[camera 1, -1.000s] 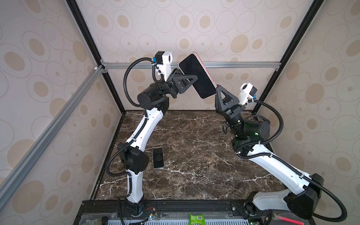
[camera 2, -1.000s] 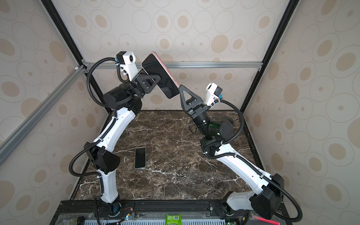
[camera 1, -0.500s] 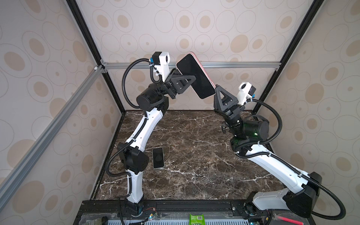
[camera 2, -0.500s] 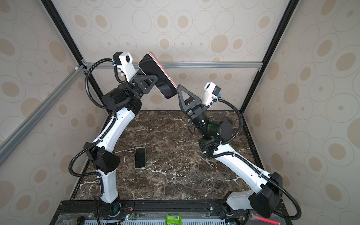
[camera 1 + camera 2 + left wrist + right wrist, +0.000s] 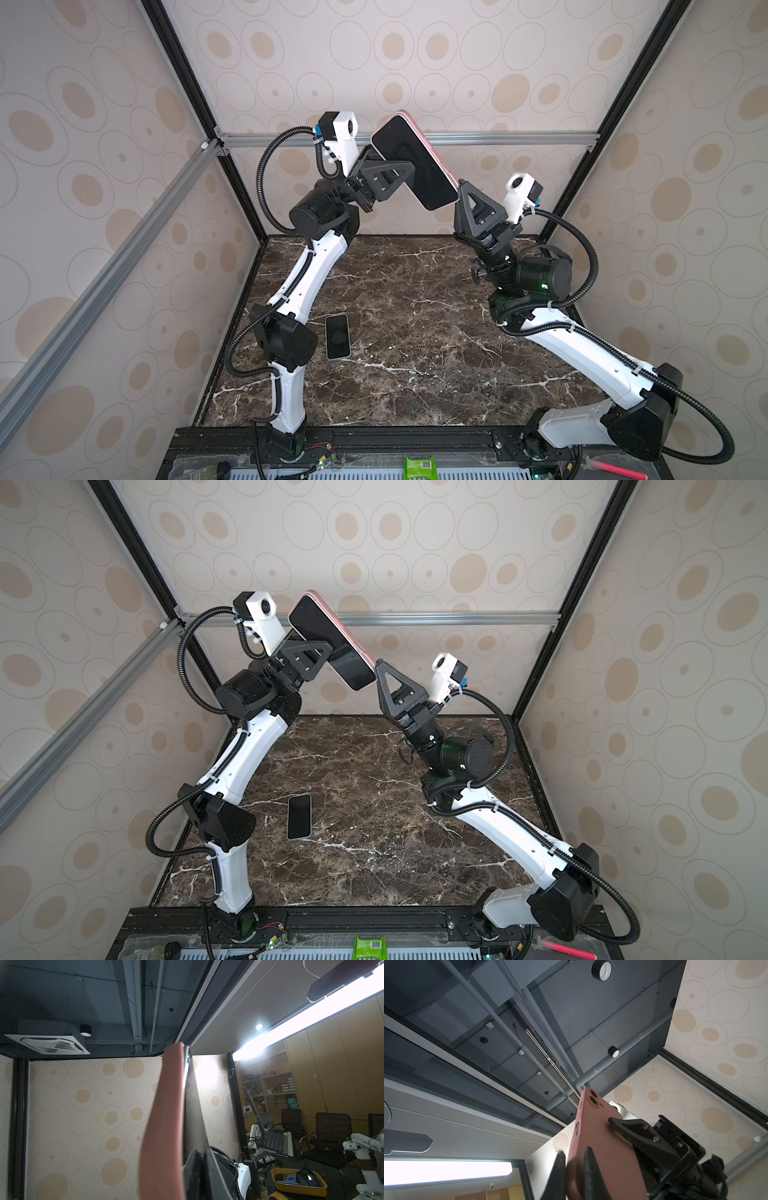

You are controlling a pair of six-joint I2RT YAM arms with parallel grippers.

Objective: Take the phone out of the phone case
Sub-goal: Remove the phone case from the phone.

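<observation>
The phone [image 5: 432,187], black screen toward the top cameras, sits in a pink phone case [image 5: 420,138] and is held slanting high above the table in both top views. My left gripper [image 5: 409,166] is shut across its middle, one finger on the screen and one on the case back [image 5: 593,1126]. My right gripper [image 5: 462,183] is shut on the lower corner of the case; in the right wrist view its fingers [image 5: 588,1159] pinch the pink edge. The left wrist view shows the case [image 5: 164,1126] edge-on beside the dark screen [image 5: 193,1115].
A second bare phone [image 5: 336,336] lies screen-up on the marble table [image 5: 415,374], near the left arm's base. A green packet [image 5: 419,467] and a red pen [image 5: 615,471] lie on the front rail. Patterned walls enclose the cell.
Both arms have drifted slightly to the left with the cased phone between them. Both grips look unchanged.
</observation>
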